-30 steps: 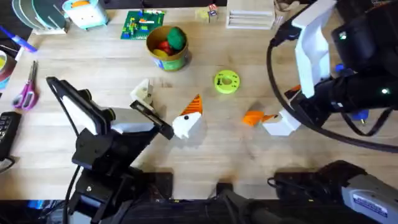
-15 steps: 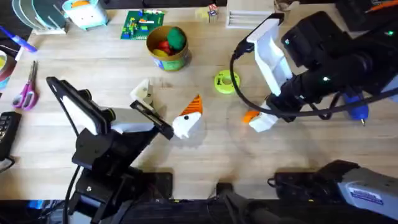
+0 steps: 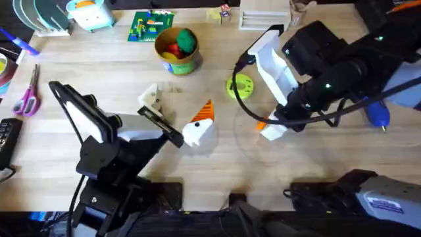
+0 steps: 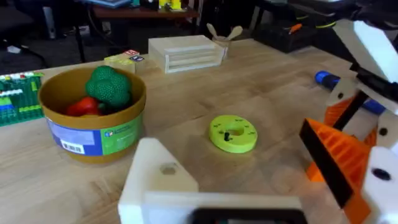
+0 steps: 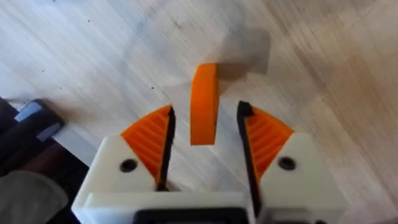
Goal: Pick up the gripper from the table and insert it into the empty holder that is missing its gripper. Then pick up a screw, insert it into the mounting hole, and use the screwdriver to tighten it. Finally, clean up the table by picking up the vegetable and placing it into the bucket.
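Right arm's tool [image 3: 266,128] low over table [image 3: 99,72], screwdriver [image 3: 376,113] (blue) beside it, bucket [image 3: 176,58] beyond

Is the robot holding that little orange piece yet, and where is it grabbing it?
Not yet. The right pincer is open around the orange piece, which lies on the table between its fingers. The left pincer holds nothing either.

Overhead looks down; wrist cameras sit close to the table [image 3: 99,79].
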Available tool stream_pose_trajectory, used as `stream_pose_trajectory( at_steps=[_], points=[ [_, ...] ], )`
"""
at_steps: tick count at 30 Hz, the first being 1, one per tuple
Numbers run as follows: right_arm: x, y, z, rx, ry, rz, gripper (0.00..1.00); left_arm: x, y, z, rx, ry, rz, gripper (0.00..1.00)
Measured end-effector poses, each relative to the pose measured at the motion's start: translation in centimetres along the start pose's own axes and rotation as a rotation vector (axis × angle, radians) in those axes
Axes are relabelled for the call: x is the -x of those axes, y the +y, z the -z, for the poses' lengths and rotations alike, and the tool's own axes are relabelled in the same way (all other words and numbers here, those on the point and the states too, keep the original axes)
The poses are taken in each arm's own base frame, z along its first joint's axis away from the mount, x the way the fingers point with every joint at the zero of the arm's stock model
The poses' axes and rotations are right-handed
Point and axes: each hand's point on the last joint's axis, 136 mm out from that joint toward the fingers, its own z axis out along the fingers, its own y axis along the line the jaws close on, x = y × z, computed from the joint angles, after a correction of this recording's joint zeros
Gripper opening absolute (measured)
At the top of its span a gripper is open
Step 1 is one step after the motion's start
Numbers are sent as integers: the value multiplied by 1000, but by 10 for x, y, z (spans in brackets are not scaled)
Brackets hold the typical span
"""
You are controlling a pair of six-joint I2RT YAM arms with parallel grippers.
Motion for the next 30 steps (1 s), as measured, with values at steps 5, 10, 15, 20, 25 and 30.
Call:
stream_pose_trajectory(
  at_steps=[5, 10, 15, 20, 25, 30],
  points=[
    [-1, 0, 0, 0, 2, 0, 422, 0, 0, 0, 0, 0, 0, 992],
    [-3, 1, 0, 2, 13, 3, 180, 0, 0, 0, 0, 0, 0, 992],
    [-2, -1, 0, -4, 8, 6, 17, 0, 0, 0, 0, 0, 0, 993],
    [3, -1, 11, -8, -5, 7, 15, 0, 0, 0, 0, 0, 0, 993],
    [27, -8, 54, -60, -145, -47, 13, 0, 0, 0, 0, 0, 0, 993],
    [32, -20, 100, -108, -314, -163, 12, 0, 0, 0, 0, 0, 0, 993]
  ],
)
